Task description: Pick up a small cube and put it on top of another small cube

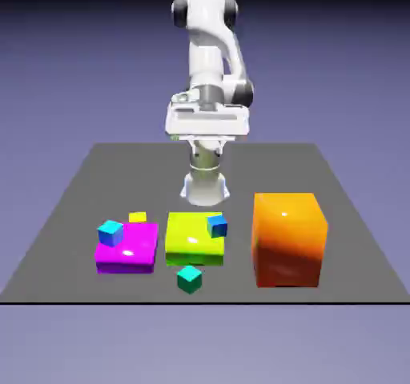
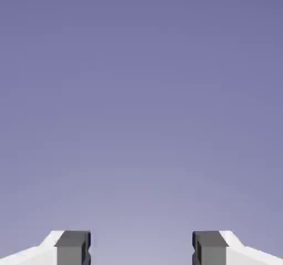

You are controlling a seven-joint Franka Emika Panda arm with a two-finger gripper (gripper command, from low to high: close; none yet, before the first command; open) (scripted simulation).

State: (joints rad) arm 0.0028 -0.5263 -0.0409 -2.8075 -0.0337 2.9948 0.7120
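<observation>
end effector [image 2: 141, 249]: stands wide open, holds nothing
dark blue cube [image 1: 217, 226]: sits well below the end effector
teal cube [image 1: 190, 279]: sits down low too, well apart

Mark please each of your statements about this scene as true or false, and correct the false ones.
1. The gripper is open, with nothing between its fingertips. True.
2. The orange block is the smallest thing on the table. False: the orange block is the largest one there.
3. The teal cube is nearer the exterior camera than the yellow-green block. True.
4. The magenta block stands at the exterior view's right. False: the magenta block is at its left.
</observation>
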